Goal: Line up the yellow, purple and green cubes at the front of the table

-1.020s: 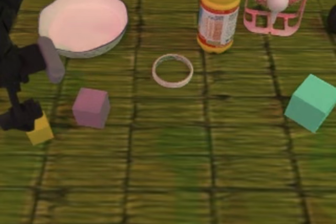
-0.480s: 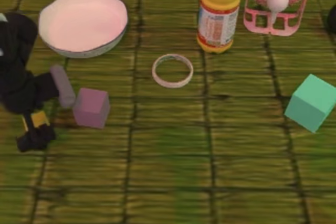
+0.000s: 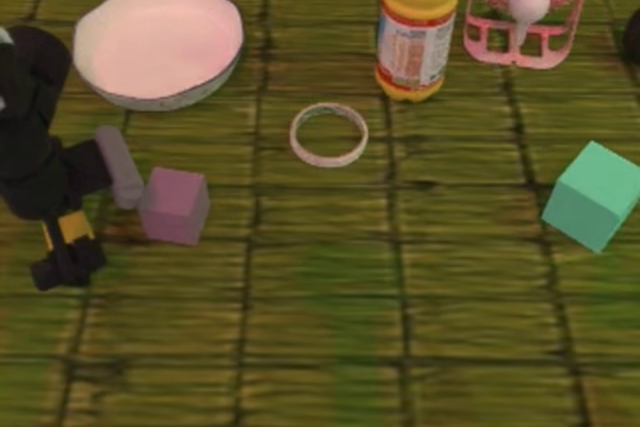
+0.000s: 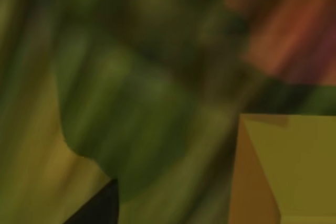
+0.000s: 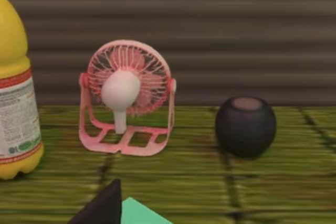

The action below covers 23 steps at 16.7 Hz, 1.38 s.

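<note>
Left pincer (image 3: 68, 247) open at yellow cube (image 3: 72, 228)

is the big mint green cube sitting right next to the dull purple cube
No, in the top view the mint green cube lies near the table's right edge, while the dull purple cube lies far off on the left side.

A wide, shallow white bowl with a pale pink inside (image 3: 158, 44) sat toward the far left. A thin white ring (image 3: 329, 134) lay flat near the middle. Behind it stood an upright yellow plastic bottle with a white and red label (image 3: 418, 19), and just beside that a small pink desk fan with a white hub (image 3: 527, 5). A dark rounded speaker-like object (image 5: 245, 126) rested near the fan.
</note>
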Tool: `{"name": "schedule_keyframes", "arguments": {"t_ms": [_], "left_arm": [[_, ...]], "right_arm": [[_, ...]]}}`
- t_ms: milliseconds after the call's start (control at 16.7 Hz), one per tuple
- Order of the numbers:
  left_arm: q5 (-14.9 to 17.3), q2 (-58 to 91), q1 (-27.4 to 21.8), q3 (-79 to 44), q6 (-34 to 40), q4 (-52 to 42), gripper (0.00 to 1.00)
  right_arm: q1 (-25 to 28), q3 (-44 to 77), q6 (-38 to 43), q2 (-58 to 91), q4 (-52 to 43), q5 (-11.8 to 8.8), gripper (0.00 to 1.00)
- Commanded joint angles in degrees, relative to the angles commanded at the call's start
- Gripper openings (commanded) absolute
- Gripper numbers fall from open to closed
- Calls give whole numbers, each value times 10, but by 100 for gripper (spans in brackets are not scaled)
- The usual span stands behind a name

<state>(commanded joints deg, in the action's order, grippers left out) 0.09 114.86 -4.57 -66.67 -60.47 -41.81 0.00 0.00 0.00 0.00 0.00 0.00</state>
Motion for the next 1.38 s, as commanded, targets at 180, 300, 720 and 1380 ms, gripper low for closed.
{"name": "schedule_keyframes", "arguments": {"t_ms": [180,300,720,1380], "left_arm": [[0,0,0,0,0,0,62],[0,0,0,0,0,0,47],[0,0,0,0,0,0,0],[9,-34,1,-22,10,-49,0]], "right_arm": [[0,0,0,0,0,0,100],[0,0,0,0,0,0,100],[0,0,0,0,0,0,100],[0,0,0,0,0,0,100]]}}
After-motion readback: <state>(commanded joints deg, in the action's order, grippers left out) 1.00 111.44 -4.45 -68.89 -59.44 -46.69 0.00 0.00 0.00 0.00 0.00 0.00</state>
